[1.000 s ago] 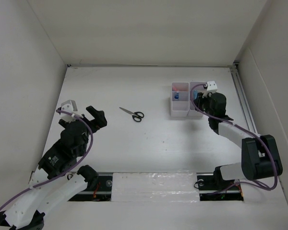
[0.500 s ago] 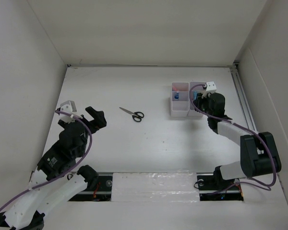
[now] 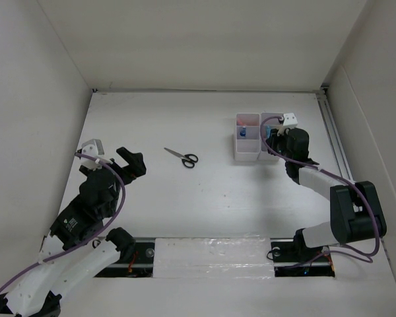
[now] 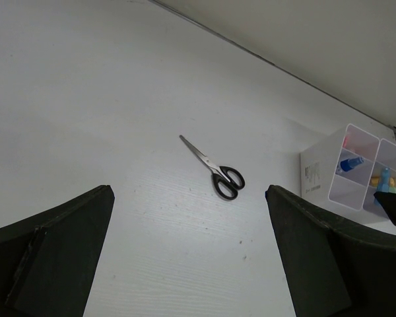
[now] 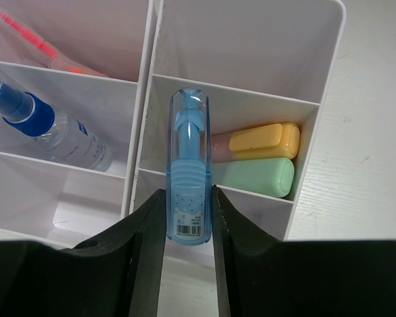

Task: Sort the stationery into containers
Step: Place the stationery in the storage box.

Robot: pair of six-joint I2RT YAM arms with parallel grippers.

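Note:
My right gripper [image 5: 189, 221] is shut on the short blue tube [image 5: 189, 165] and holds it over the white organiser [image 5: 332, 72], above the wall between its near and middle right compartments. The middle right compartment holds the orange marker [image 5: 264, 140], the green marker [image 5: 257, 177] and a pink one mostly hidden behind the tube. The blue-capped bottle [image 5: 36, 122] lies in the middle left compartment, the red pen [image 5: 36, 43] in the far left. The black-handled scissors [image 3: 182, 157] lie on the table, also in the left wrist view [image 4: 214, 170]. My left gripper [image 3: 129, 162] is open and empty, left of the scissors.
The organiser [image 3: 257, 137] stands at the back right of the white table, with my right gripper [image 3: 277, 135] at its right side. White walls enclose the table on the left, back and right. A taped strip [image 3: 211, 257] runs along the near edge between the arm bases.
My right gripper has stayed practically still with the blue tube. The left arm has barely shifted. The scissors have not moved.

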